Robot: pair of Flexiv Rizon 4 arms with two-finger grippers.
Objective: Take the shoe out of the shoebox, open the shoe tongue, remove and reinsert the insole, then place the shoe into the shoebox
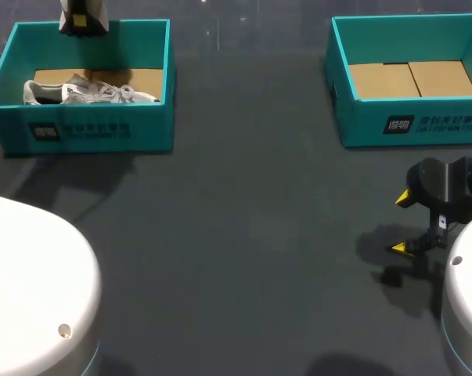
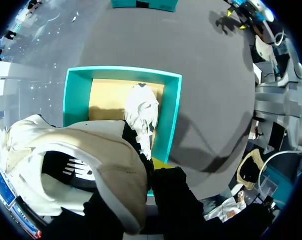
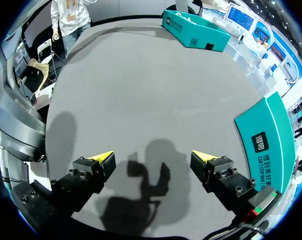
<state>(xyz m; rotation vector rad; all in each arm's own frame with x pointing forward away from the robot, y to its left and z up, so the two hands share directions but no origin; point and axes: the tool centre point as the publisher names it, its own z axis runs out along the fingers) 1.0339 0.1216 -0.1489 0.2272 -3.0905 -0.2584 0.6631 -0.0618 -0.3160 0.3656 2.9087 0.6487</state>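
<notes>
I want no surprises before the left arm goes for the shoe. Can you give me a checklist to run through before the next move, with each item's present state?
1. White and grey sneaker lies inside the left teal cardboard shoebox: ok.
2. Left gripper is over that box's far wall: ok.
3. Left wrist view of the sneaker is unobstructed: not ok, a beige and white shoe held in the left gripper hides part of the box.
4. Right gripper is open, empty and apart from both boxes: ok.
5. Right teal cardboard shoebox holds nothing but its brown floor: ok.
</notes>
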